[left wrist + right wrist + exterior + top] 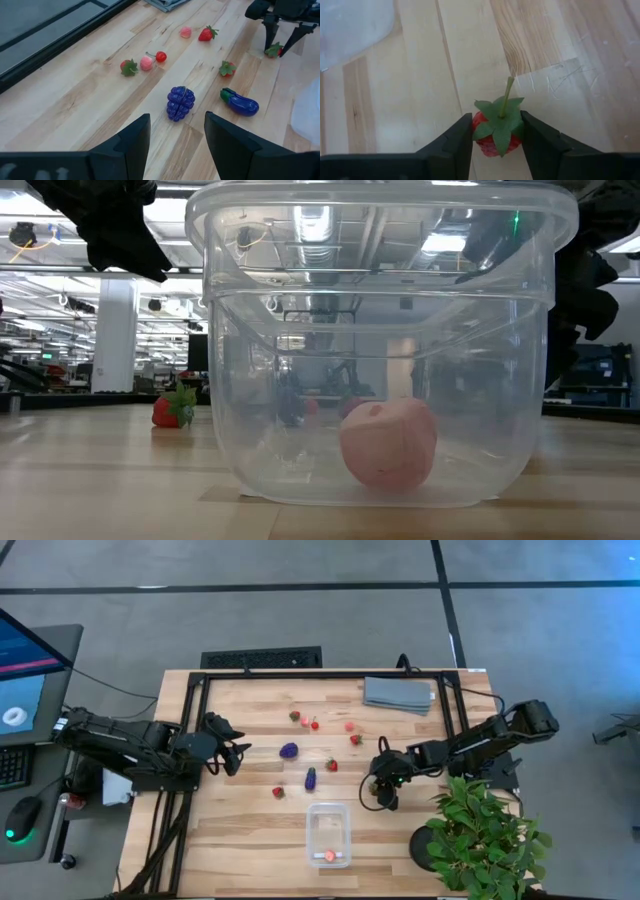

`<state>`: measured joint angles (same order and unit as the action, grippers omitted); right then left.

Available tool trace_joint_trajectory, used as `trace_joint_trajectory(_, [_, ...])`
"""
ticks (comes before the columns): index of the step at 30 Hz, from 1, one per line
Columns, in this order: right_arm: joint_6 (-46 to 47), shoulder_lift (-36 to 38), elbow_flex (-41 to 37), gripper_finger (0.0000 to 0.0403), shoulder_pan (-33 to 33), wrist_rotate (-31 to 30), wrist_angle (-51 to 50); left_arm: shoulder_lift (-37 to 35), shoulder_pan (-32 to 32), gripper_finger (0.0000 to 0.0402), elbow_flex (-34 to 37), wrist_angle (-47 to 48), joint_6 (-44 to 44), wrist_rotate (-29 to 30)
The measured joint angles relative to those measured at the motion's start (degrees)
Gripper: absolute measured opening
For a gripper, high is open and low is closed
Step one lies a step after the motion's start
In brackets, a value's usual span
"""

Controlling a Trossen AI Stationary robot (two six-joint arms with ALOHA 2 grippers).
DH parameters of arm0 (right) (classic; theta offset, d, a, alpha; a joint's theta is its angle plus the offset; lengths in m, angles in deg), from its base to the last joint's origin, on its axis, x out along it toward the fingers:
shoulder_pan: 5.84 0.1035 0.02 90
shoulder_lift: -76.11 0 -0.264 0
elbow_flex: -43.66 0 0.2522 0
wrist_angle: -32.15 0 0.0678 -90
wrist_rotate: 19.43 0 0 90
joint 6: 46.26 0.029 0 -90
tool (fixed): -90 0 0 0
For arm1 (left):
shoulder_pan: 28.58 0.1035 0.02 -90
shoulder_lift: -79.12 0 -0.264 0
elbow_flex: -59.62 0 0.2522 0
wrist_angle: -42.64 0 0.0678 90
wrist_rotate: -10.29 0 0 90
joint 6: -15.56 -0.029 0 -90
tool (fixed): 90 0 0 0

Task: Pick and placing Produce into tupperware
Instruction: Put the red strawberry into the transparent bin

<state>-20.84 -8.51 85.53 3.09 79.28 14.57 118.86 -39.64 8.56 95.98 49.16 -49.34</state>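
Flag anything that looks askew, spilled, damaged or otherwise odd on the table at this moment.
Nothing stands out. The tupperware sits upright with one pink piece inside. The other produce lies loose on the table, not yet collected. The right gripper is closed on a strawberry; the left gripper is open near the purple fruit.

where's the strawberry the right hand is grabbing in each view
High view: strawberry under the right hand, right of the tupperware.
Low view: not visible.
Left wrist view: far off, between the right hand's fingers.
Right wrist view: centre bottom, squeezed between both fingers.
Shared landmark: the tupperware, close by.
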Motion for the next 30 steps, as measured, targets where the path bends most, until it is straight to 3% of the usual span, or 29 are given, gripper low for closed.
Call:
trace_joint_trajectory(11, [0.2,3.9,-0.3,0.0178,-0.3,-0.5,-4.0,0.0,0.0,0.0177,0.0,0.0,0.0,0.0])
trace_joint_trajectory(30, [1.2,4.1,-0.2,0.0173,-0.3,-1.1,-4.3,0.0,0.0,0.0177,0.0,0.0,0.0,0.0])
